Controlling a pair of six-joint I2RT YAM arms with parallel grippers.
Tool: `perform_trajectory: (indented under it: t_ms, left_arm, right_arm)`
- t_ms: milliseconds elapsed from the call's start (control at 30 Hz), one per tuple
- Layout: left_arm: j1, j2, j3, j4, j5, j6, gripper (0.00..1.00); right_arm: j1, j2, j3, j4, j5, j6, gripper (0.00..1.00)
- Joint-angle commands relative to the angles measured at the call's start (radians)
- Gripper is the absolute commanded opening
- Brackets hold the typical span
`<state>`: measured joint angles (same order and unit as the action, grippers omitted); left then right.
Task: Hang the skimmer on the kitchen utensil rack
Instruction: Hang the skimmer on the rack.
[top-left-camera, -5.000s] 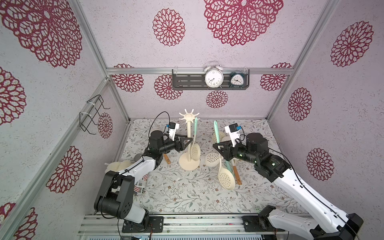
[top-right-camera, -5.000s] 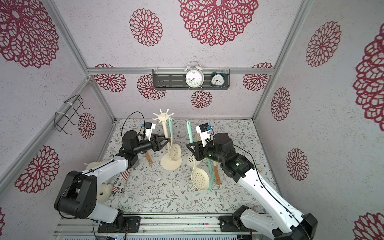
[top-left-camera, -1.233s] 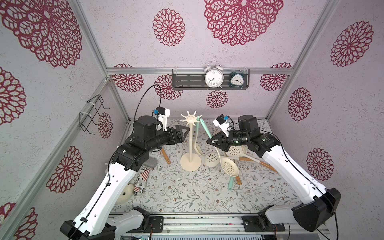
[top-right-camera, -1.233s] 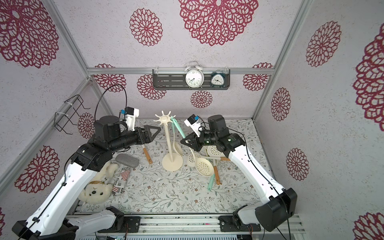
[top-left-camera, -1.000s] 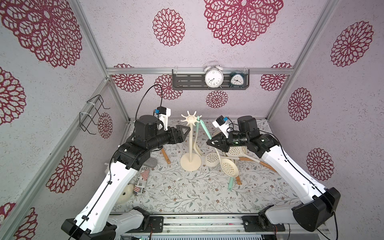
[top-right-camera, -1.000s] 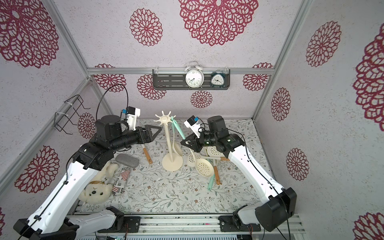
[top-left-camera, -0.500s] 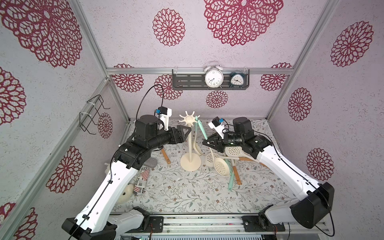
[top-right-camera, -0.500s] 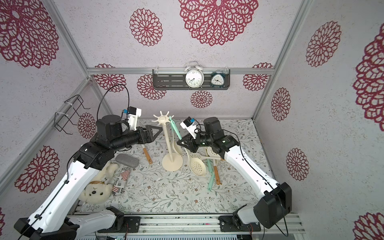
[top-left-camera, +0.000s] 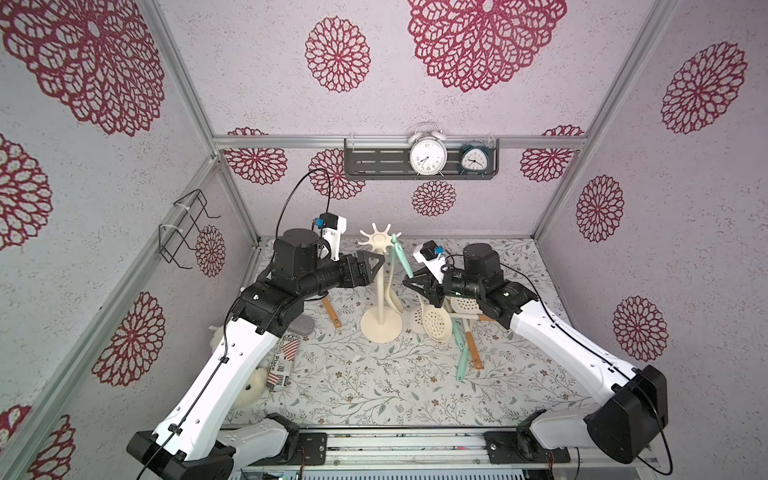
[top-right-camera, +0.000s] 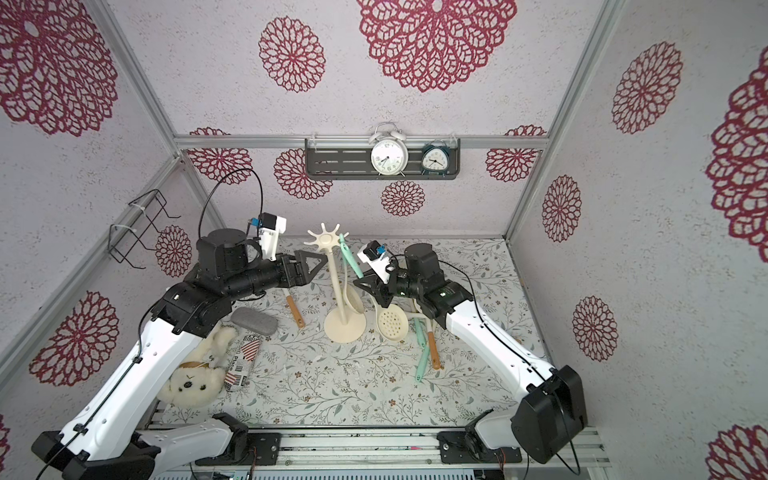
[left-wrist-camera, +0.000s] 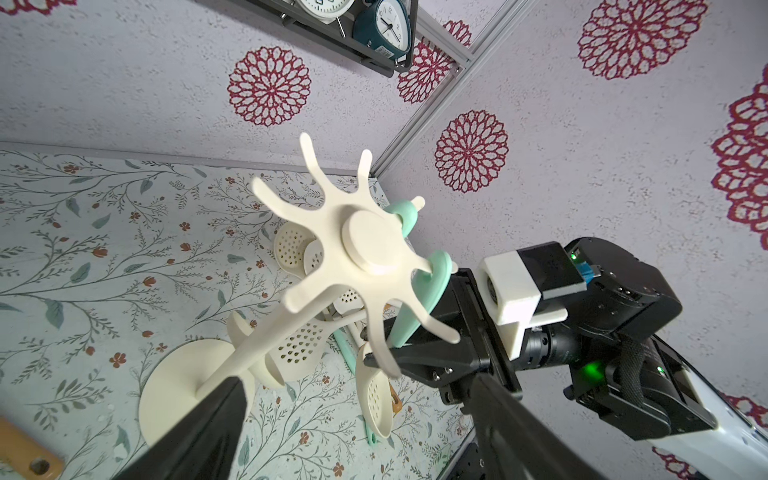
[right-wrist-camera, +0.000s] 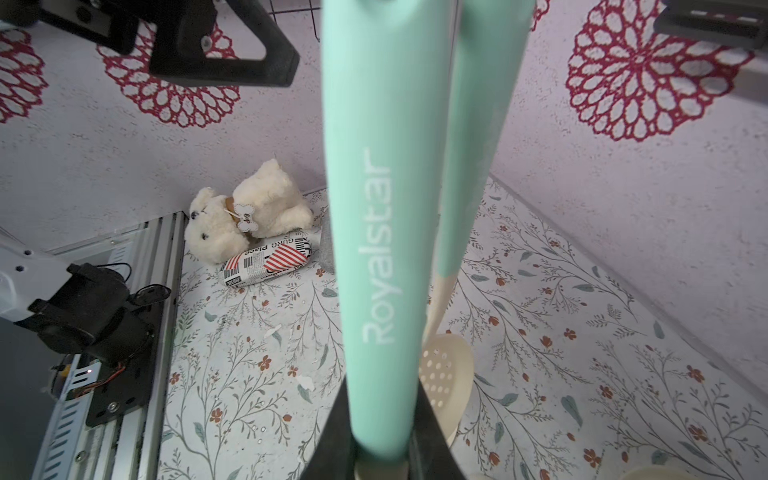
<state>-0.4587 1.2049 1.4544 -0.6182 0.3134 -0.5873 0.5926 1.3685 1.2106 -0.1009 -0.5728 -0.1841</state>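
Floral tabletop (top-left-camera: 353, 382): right gripper (top-left-camera: 419, 286), clamped on the mint-handled cream perforated skimmer (top-left-camera: 405, 266), has swung its loop against a crown hook (left-wrist-camera: 415, 266) of the cream plastic utensil rack (top-left-camera: 380, 291). Left gripper (top-left-camera: 376, 266), beside the pole (top-right-camera: 336, 282), has widened and holds nothing. Seating looks imminent.

Mint-handled skimmer (right-wrist-camera: 374, 249), cream perforated head: tilted, handle end up at the crown; hooked or not, cannot tell. Cream kitchen utensil rack (top-left-camera: 381, 286): upright, round base on surface (top-left-camera: 374, 386), thin pole, star crown of upturned hooks.
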Motion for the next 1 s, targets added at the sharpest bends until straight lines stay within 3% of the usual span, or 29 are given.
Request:
perform_trajectory:
  t_ms: [0,167,233,300,367,400,500,633,700,800,967]
  left_arm:
    - [0.008,-0.007,-0.009,0.027,-0.005,0.027,0.99]
    - [0.007,-0.073,-0.08,0.052,-0.056,0.063,0.97]
    - [0.007,-0.105,-0.107,0.051,-0.09,0.081,0.97]
    - [0.006,-0.141,-0.144,0.055,-0.126,0.092,0.97]
    - [-0.003,-0.175,-0.175,0.054,-0.178,0.095,0.97]
    - [-0.013,-0.193,-0.191,0.05,-0.211,0.1,0.97]
    - [-0.061,-0.245,-0.253,0.046,-0.357,0.127,0.97]
    - [-0.117,-0.299,-0.346,0.075,-0.462,0.137,0.97]
    - [-0.151,-0.322,-0.384,0.101,-0.505,0.134,0.97]
    - [-0.208,-0.36,-0.466,0.172,-0.558,0.119,0.97]
    - [-0.336,-0.373,-0.584,0.245,-0.685,0.064,0.97]
  right_arm:
    - [0.007,0.012,0.001,0.007,0.01,-0.057,0.0]
    - [0.01,0.018,-0.011,0.047,-0.011,-0.03,0.0]
    - [0.007,-0.011,-0.036,0.085,0.0,0.001,0.15]
    - [0.007,-0.054,-0.074,0.129,0.046,0.062,0.47]
    - [0.007,-0.106,-0.126,0.168,0.105,0.138,0.69]
    - [0.007,-0.136,-0.161,0.187,0.144,0.181,0.77]
    - [0.007,-0.231,-0.289,0.217,0.286,0.3,0.89]
    - [0.0,-0.333,-0.445,0.156,0.515,0.458,0.99]
    - [-0.008,-0.358,-0.494,0.092,0.607,0.533,0.99]
    - [-0.023,-0.367,-0.528,-0.028,0.686,0.628,0.99]
    - [-0.053,-0.36,-0.526,-0.178,0.714,0.71,0.99]
